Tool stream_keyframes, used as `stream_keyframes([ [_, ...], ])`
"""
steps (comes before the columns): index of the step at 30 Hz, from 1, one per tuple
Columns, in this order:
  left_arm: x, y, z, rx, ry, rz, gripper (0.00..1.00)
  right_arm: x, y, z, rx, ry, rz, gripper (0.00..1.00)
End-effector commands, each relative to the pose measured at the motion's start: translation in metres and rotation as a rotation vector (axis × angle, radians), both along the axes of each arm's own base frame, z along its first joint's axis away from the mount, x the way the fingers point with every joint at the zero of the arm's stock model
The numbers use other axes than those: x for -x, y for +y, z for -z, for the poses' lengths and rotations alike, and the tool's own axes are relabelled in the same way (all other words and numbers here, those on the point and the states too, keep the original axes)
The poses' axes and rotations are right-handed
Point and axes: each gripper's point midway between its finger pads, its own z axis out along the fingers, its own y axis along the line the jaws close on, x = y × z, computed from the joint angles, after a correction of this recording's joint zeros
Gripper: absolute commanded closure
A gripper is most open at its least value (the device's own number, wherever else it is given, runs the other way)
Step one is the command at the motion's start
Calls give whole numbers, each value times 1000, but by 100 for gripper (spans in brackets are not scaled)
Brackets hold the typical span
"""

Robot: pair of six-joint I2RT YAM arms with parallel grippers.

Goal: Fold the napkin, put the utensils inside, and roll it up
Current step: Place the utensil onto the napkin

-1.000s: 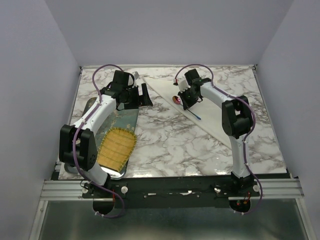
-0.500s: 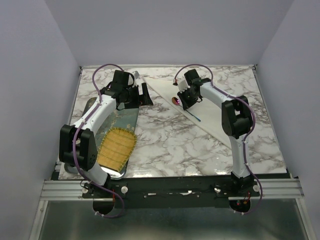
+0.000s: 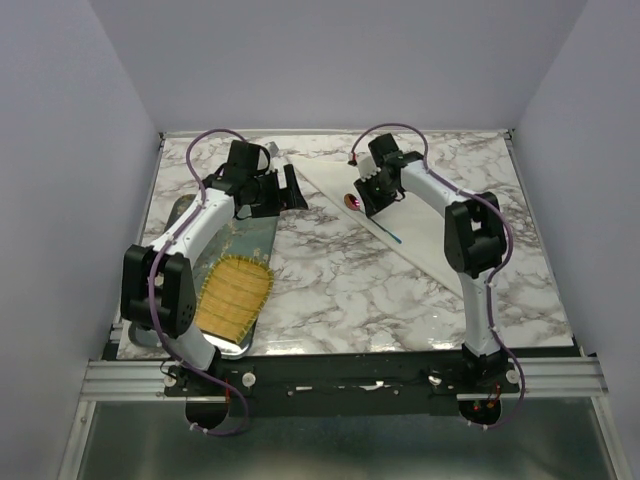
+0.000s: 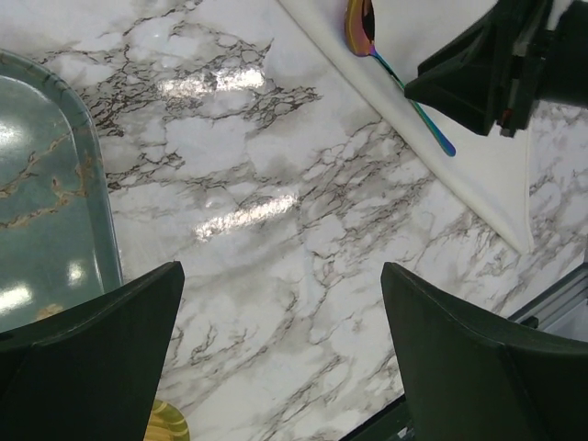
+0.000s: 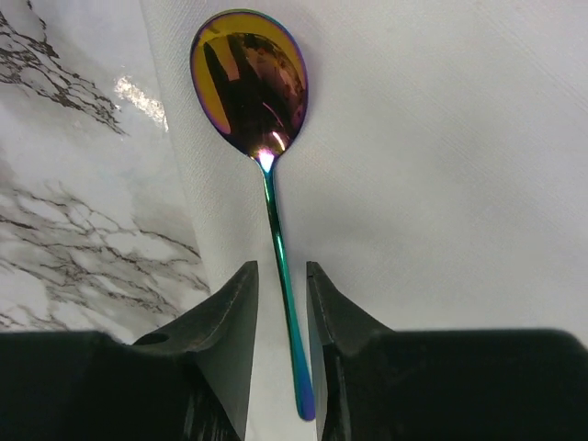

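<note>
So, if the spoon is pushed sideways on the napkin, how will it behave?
The spoon looks like polished metal, so probably stiff and slippery. Being round at one end, it may pivot. The soft napkin under it could wrinkle along.

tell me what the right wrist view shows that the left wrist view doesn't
Only the right wrist view: the right gripper up close, its jaws slightly apart either side of the handle of the slim iridescent metal spoon, apparently not pinching it.
Only the left wrist view: the glossy teal tray, a sliver of the yellow woven mat, the wide-open left gripper, and the pointed corner of the cream-white cloth napkin.
Both: the spoon lying on the napkin, on the white marble-patterned table.
</note>
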Motion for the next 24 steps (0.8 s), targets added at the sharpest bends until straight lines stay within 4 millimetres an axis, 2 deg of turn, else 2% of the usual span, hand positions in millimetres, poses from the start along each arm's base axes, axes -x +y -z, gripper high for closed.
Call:
stream_keyframes([
  [1, -33, -9, 8, 62, 19, -115, 4, -1, -4, -75, -28, -86, 159, 64],
  [2, -42, -11, 8, 83, 13, -135, 8, 3, -7, -80, -36, -81, 206, 63],
  [3, -57, -15, 14, 97, -5, -152, 11, 8, -9, -99, -57, -111, 232, 62],
  [4, -73, -12, 10, 100, -18, -226, 13, 12, -11, -104, -65, -113, 258, 62],
  [5, -84, -9, 13, 95, -25, -262, 19, 24, -16, -97, -63, -81, 310, 61],
  [6, -100, -8, 26, 85, -36, -293, 22, 31, -18, -113, -86, -103, 327, 61],
  [7, -115, -8, 19, 88, -71, -315, 24, 36, -19, -118, -108, -116, 343, 62],
  [8, -128, -4, 20, 71, -90, -353, 27, 52, -21, -106, -120, -76, 356, 61],
  [9, -142, -4, 34, 54, -98, -363, 29, 61, -21, -106, -146, -76, 356, 61],
  [10, -157, -5, 27, 54, -132, -379, 31, 62, -17, -137, -233, -166, 352, 61],
  [11, -166, 1, 32, 42, -131, -411, 40, 69, -13, -143, -285, -166, 354, 61],
  [12, -176, 1, 47, 51, -117, -430, 42, 84, -15, -134, -302, -151, 346, 61],
  [13, -185, 2, 46, 62, -139, -444, 42, 85, -11, -158, -372, -217, 328, 61],
  [14, -192, 2, 47, 65, -163, -455, 42, 92, -9, -163, -408, -223, 317, 60],
  [15, -202, 9, 53, 57, -180, -491, 42, 98, -11, -158, -414, -218, 319, 60],
  [16, -211, 11, 46, 66, -198, -505, 42, 99, -11, -162, -430, -233, 319, 60],
  [17, -217, 13, 45, 69, -207, -515, 42, 103, -12, -169, -444, -249, 312, 60],
  [18, -222, 16, 54, 58, -208, -530, 43, 105, -12, -169, -447, -251, 310, 60],
  [20, -232, 15, 54, 64, -215, -533, 43, 110, -14, -168, -446, -258, 305, 60],
  [21, -236, 21, 70, 41, -201, -561, 42, 110, -15, -166, -443, -259, 306, 60],
  [22, -240, 24, 71, 63, -190, -580, 42, 112, -17, -162, -435, -254, 309, 60],
  [24, -245, 24, 87, 101, -165, -595, 44, 114, -20, -161, -428, -264, 310, 60],
])
